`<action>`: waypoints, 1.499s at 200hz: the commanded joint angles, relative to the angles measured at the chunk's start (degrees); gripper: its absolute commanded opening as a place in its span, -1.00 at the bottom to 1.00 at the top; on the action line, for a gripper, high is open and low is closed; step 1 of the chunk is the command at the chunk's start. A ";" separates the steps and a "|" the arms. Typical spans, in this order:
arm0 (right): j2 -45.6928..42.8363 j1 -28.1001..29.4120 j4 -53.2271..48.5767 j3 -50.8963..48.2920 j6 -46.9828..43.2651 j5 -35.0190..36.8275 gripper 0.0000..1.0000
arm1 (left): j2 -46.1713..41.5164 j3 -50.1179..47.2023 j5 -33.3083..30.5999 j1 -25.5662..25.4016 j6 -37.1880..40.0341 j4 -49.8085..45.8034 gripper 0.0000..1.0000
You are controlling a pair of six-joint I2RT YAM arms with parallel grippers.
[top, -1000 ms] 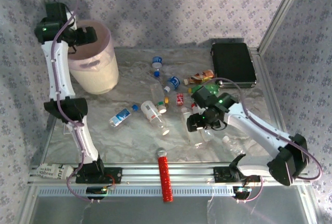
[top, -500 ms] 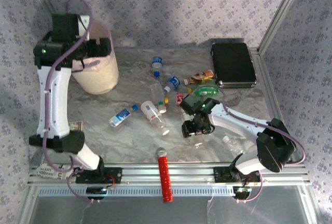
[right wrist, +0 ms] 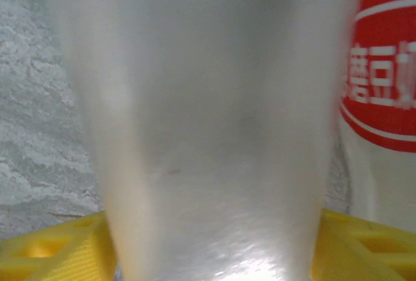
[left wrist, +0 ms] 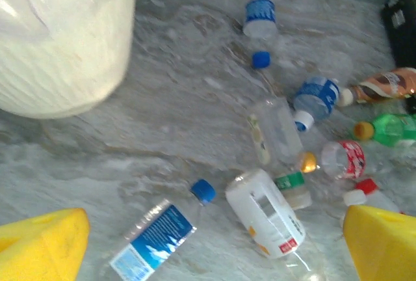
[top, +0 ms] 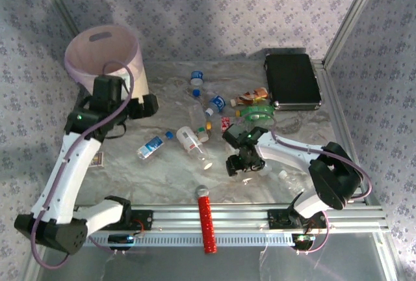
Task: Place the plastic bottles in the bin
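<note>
Bin (top: 104,53) stands upright at the far left corner of the surface (top: 162,177), mouth up. It is well apart from the plastic bottles (top: 190,139), which lie spilled mid-surface between it and the black case (top: 292,79). We read the layout this way: every bottle must travel leftward, so each arm picks from the pile and carries across.

Left jaws: released, hanging above the surface near the foot of the bin and pointed down toward the pile. In the left wrist view the yellow fingers (left wrist: 45,245) sit wide apart at the lower corners with nothing between them. A blue-label bottle (left wrist: 153,235) and a white-label bottle (left wrist: 266,219) lie on their sides closest to the gap, neither inside it. We judge the wide spread suits the girth of a lying bottle.

Right jaws: low on the surface at the pile's near edge, straddling a clear bottle (right wrist: 208,125). Its body fills the gap, with a yellow finger (right wrist: 45,248) against each flank (contact looks likely; whether they are squeezing, we cannot tell). A red-label bottle (right wrist: 383,99) lies just beside it, outside the jaws, on the right of that view. We judge this to be the grasp step, with the lift not yet begun.
</note>
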 commanded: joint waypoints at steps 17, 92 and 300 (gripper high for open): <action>2.00 1.35 3.07 -1.93 0.70 3.29 0.41 | -7.67 -12.93 0.70 -3.70 -11.51 11.66 0.99; -6.13 3.49 -2.70 -0.07 1.12 5.75 0.11 | -11.33 -20.37 1.41 -9.86 -18.37 17.06 1.00; -13.49 -0.48 26.24 5.49 -9.51 -13.79 -0.06 | 7.37 -24.70 11.77 -26.24 -39.98 58.17 0.85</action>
